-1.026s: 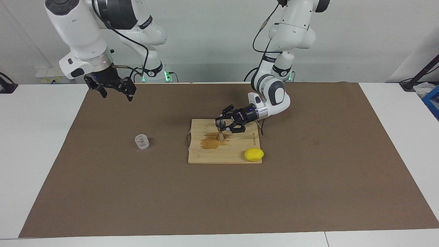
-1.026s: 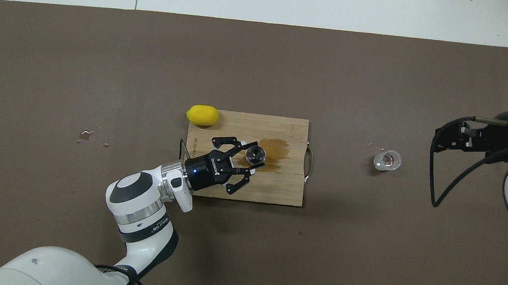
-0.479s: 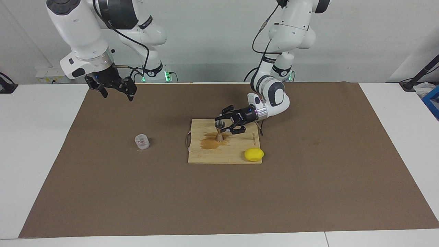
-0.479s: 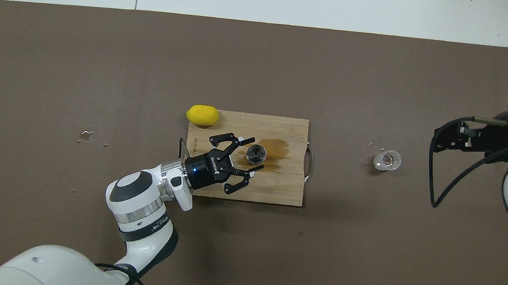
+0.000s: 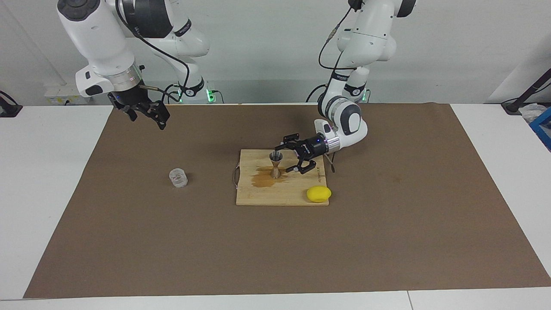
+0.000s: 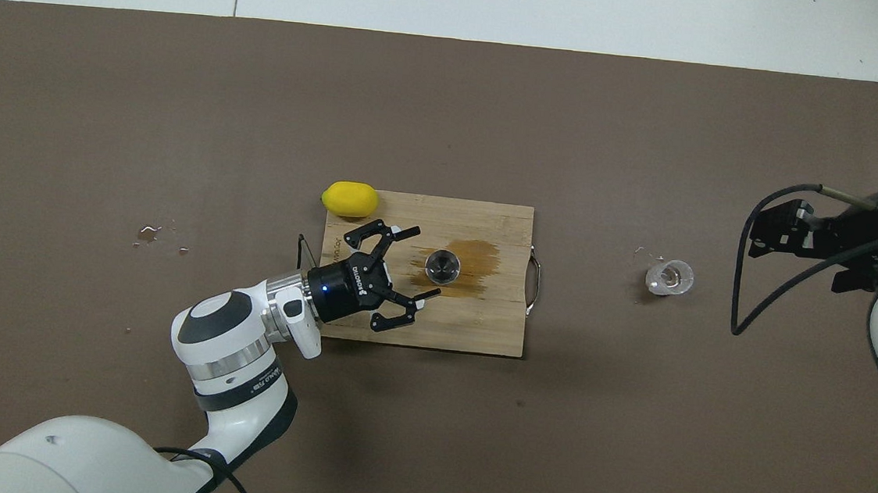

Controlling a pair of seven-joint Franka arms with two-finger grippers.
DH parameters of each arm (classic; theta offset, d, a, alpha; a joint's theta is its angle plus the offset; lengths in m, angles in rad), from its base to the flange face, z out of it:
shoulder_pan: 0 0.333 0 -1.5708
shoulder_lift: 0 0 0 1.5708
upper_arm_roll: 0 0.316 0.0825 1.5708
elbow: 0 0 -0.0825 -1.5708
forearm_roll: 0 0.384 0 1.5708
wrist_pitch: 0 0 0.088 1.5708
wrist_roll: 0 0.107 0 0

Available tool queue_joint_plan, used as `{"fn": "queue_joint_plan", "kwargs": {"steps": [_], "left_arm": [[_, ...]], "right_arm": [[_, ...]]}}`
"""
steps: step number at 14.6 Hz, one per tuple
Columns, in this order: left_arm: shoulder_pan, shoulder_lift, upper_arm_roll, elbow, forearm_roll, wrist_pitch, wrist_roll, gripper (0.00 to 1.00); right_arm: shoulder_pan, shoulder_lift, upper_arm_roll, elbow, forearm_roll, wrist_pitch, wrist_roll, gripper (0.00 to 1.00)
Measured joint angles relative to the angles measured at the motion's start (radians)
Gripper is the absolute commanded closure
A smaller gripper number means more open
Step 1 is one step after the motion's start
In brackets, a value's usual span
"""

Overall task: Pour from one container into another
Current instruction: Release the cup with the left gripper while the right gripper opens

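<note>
Brown matting is covering our desk [image 5: 51, 193]; our left pincer [image 5: 289, 158], spread open, is flanking the upright jigger [image 5: 275, 165] on the cutting board [image 5: 280, 196], while our open right pincer [image 5: 144, 113] is hanging above the mat, the clear cup [image 5: 177, 178] standing nearest it.

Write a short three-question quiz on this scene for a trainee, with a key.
1. True or false: the left gripper grips the jigger.
2. Where does the clear cup stand?
A. on the cutting board
B. on the brown mat
C. in the right gripper
3. Name the yellow thing at the corner of the cutting board.

Key:
1. False: it is open beside the jigger, apart from it.
2. B. The right gripper holds nothing, above the mat.
3. The lemon.
</note>
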Motion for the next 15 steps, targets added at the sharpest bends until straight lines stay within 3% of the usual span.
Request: {"fn": "queue_joint_plan", "kwargs": {"steps": [7,11,15], "left_arm": [[0.204,-0.101,0.003,-0.078,0.27,-0.024,0.001,0.0],[0.32,-0.185,0.004,-0.11,0.433,-0.054,0.001,0.0],[0.438,-0.289,0.006,-0.125,0.66,-0.06,0.001,0.0]], "right_arm": [[-0.177,0.009,-0.005,-0.188,0.263,0.101,0.413,0.04],[-0.302,0.106,-0.007,-0.24,0.408,0.14,0.437,0.0],[-0.34,0.198,-0.008,-0.266,0.492,0.2,0.443,0.0]]}}
